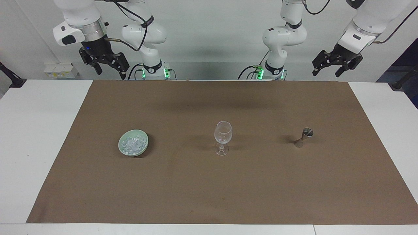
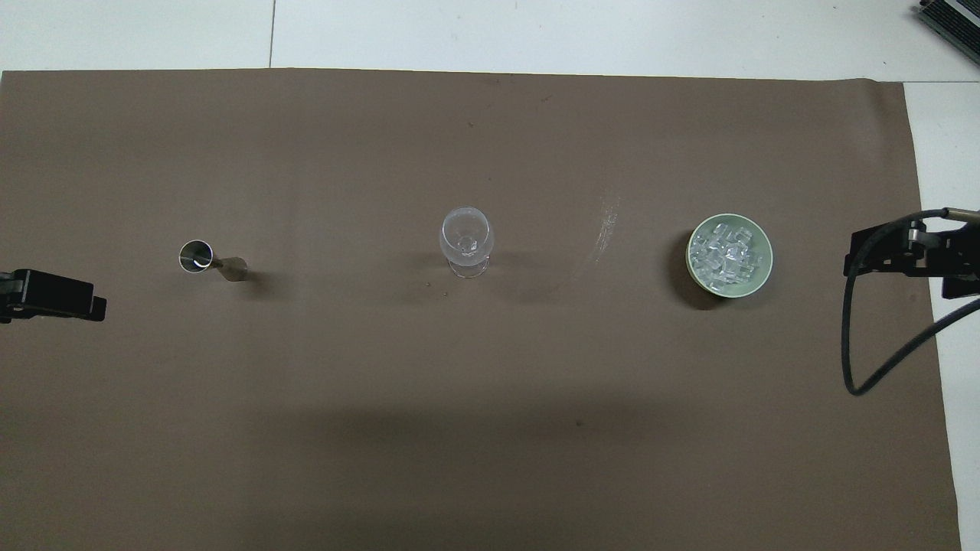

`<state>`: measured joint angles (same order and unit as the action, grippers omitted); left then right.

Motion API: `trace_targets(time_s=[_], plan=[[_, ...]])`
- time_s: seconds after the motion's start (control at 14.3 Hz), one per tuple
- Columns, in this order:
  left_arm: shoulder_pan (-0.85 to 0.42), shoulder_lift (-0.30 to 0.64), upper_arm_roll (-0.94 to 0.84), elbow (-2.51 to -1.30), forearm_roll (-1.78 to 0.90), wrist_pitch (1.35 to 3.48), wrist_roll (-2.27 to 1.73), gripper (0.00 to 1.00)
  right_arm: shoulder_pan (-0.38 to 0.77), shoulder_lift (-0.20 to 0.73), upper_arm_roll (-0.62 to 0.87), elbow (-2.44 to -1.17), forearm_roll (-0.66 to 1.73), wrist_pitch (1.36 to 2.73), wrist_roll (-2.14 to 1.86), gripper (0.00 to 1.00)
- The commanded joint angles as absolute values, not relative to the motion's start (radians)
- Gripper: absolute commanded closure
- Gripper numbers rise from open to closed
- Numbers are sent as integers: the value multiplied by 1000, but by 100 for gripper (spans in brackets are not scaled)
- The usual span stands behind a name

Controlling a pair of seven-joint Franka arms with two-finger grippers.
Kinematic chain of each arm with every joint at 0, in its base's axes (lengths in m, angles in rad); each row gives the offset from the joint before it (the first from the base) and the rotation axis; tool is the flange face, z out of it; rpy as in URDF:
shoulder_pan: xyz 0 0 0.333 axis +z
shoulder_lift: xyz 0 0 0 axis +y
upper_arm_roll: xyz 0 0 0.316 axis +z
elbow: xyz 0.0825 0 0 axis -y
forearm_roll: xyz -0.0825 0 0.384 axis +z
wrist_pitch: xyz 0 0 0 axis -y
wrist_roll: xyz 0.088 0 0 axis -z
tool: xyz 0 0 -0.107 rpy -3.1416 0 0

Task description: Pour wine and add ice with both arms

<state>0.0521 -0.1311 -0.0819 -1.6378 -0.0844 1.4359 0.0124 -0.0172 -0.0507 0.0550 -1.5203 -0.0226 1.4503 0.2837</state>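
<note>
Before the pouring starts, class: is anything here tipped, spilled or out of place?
Nothing stands out. The glass and jigger stand upright, and the ice is all in its bowl. No spills on the brown mat.

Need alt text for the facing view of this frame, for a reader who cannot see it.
Three things stand in a row on a brown mat: a green bowl of ice toward the right arm's end, an empty wine glass in the middle, and a metal jigger toward the left arm's end. The right gripper and left gripper hang open above the table's right and left ends, waiting.
</note>
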Motion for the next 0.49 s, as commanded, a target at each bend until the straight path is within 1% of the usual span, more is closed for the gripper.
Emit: trace_targets(time_s=[0.0,0.42], plan=[[60,-141,-89,-1643,-71,1424,6,0,-32,-49,58,-1509,0,1434,262,0],[60,-143,-87,-1623,-77,1423,2,0,-32,-49,58,-1509,0,1434,262,0]])
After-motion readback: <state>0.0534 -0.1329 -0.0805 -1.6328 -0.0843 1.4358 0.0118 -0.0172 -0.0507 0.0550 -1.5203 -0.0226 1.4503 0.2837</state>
